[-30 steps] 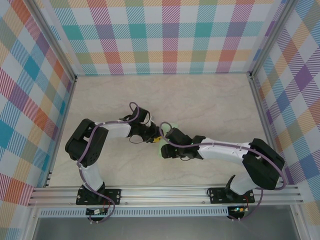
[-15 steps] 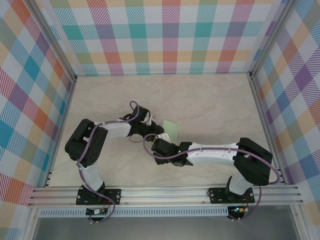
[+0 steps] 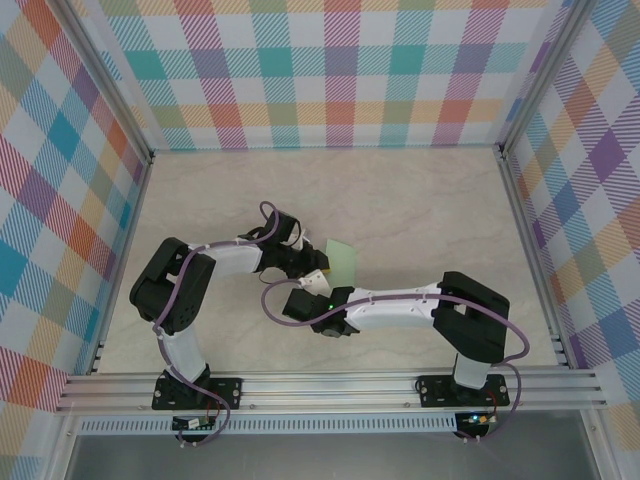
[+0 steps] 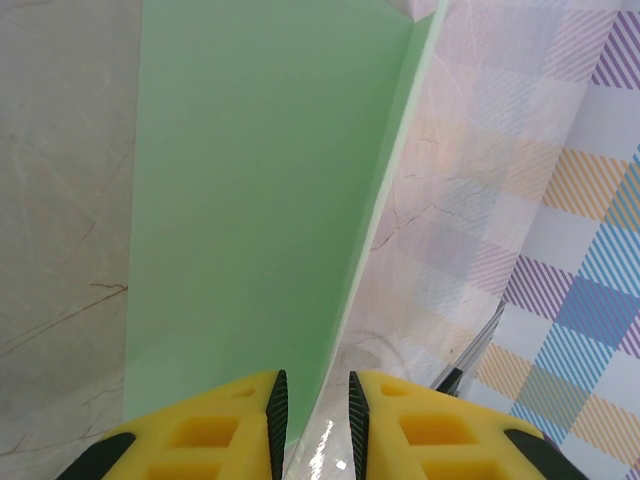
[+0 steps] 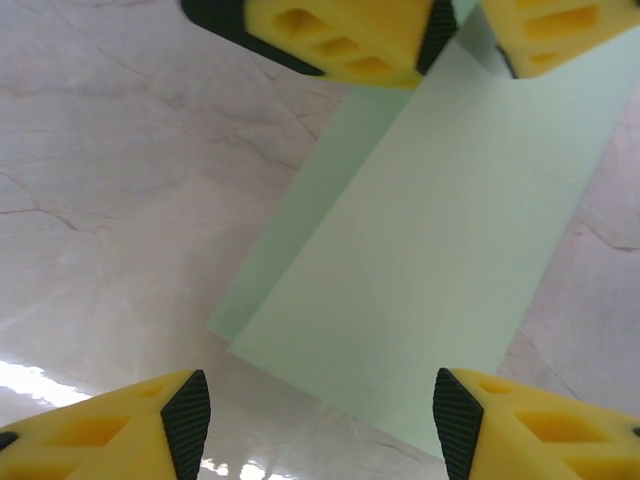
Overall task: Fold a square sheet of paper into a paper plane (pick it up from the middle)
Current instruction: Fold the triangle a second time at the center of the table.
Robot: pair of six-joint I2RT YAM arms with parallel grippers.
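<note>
Pale green thin paper sheet (image 5: 430, 250) looked creased just once, between the left gripper's parted fingers, right gripper (image 5: 320, 412) gaping empty nearby, nose and wing folds yet undone.

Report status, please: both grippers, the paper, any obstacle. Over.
Left gripper part open at green sheet. Right gripper open, above the sheet. Sheet folded, two layers showing. No obstacle seen.
</note>
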